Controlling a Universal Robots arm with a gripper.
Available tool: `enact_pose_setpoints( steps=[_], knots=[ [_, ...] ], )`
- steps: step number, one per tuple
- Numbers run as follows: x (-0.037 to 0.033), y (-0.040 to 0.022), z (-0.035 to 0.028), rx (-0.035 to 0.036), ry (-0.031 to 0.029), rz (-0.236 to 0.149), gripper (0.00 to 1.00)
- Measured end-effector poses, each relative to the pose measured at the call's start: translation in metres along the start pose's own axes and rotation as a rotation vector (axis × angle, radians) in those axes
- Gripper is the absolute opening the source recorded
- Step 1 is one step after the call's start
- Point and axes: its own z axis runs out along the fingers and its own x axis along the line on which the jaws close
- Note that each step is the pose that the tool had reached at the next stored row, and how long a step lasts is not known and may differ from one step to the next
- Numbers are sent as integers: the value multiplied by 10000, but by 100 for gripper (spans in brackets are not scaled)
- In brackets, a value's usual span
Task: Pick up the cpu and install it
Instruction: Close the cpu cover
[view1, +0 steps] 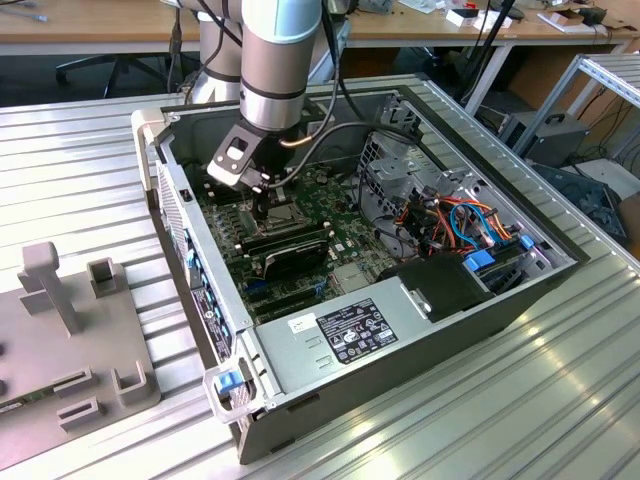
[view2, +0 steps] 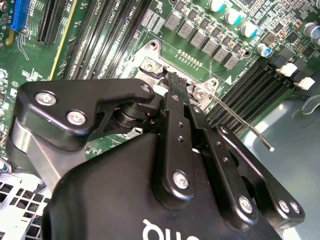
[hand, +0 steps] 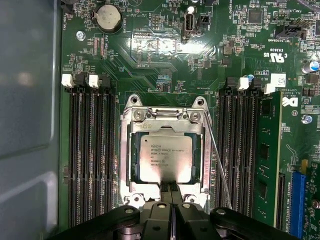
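In the first wrist view the cpu (hand: 165, 157), a flat square chip with a dull silver top, lies flat inside the metal socket frame (hand: 126, 165) on the green motherboard. My gripper (hand: 171, 189) stands right at the chip's near edge, its two black fingers pressed together with nothing between them. The thin wire socket lever (hand: 216, 160) runs slanted beside the frame. In the second wrist view the gripper (view2: 172, 80) points down onto the socket, and the lever (view2: 240, 120) sticks up and outward. The exterior view has the gripper (view1: 263, 208) lowered into the open computer case.
Black memory slots (hand: 90, 150) flank the socket, and a green memory module (hand: 264, 160) stands on one side. The case walls (view1: 190, 250), a power supply (view1: 340, 335) and bundled cables (view1: 450, 225) hem in the board. Grey fixtures (view1: 60, 290) sit at the exterior view's left.
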Motion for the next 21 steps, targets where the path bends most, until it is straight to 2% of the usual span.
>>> enact_pose_setpoints(
  steps=[10, 16, 21],
  knots=[
    [0, 0, 19, 0, 1, 0, 11],
    [0, 1, -21, -1, 2, 0, 11],
    [1, -46, -20, -41, 0, 1, 11]
  ],
)
